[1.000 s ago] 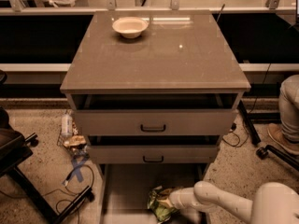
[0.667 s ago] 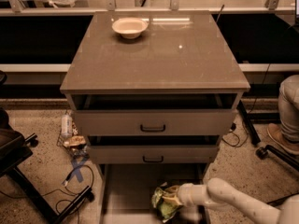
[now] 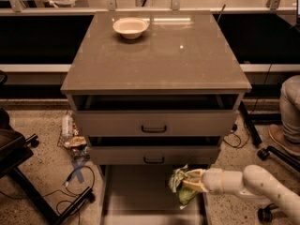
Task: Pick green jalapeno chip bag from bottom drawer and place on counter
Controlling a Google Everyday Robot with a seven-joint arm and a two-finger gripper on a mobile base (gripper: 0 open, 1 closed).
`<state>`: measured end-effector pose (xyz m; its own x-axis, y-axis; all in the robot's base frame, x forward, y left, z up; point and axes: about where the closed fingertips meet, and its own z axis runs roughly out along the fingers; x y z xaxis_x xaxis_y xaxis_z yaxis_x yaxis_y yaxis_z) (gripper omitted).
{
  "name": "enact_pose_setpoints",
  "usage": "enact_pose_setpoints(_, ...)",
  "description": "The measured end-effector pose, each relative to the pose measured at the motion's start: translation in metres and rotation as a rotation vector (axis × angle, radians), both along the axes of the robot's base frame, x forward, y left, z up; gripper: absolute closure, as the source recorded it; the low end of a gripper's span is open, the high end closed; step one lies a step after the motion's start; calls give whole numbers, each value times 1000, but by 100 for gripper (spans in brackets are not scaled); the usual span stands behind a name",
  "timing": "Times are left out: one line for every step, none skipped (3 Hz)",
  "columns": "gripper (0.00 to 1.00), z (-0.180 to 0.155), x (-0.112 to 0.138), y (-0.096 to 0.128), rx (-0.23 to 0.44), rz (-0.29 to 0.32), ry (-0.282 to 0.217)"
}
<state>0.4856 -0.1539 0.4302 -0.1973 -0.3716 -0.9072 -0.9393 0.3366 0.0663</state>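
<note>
The green jalapeno chip bag [image 3: 180, 185] is crinkled and glossy, held at the right side of the open bottom drawer [image 3: 136, 196], lifted off its grey floor. My gripper [image 3: 193, 182] reaches in from the lower right on a white arm and is shut on the bag. The counter [image 3: 159, 50] is the broad grey-brown top of the cabinet, above and behind the bag.
A white bowl [image 3: 130, 27] stands near the counter's back edge, a little left of centre. Two drawers with black handles [image 3: 153, 129] sit above the bottom drawer, slightly pulled out. Cables and litter [image 3: 74, 144] lie on the floor at left. A chair base [image 3: 269, 153] is at right.
The gripper has lifted the bag up and to the right, from the drawer floor to near the drawer's right rail. The arm has drawn back to the right.
</note>
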Motion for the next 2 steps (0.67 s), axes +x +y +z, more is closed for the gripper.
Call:
enact_pose_setpoints(100, 56, 7, -23, 32, -41, -46)
enact_pose_setpoints(100, 110, 6, -44, 19, -90, -107)
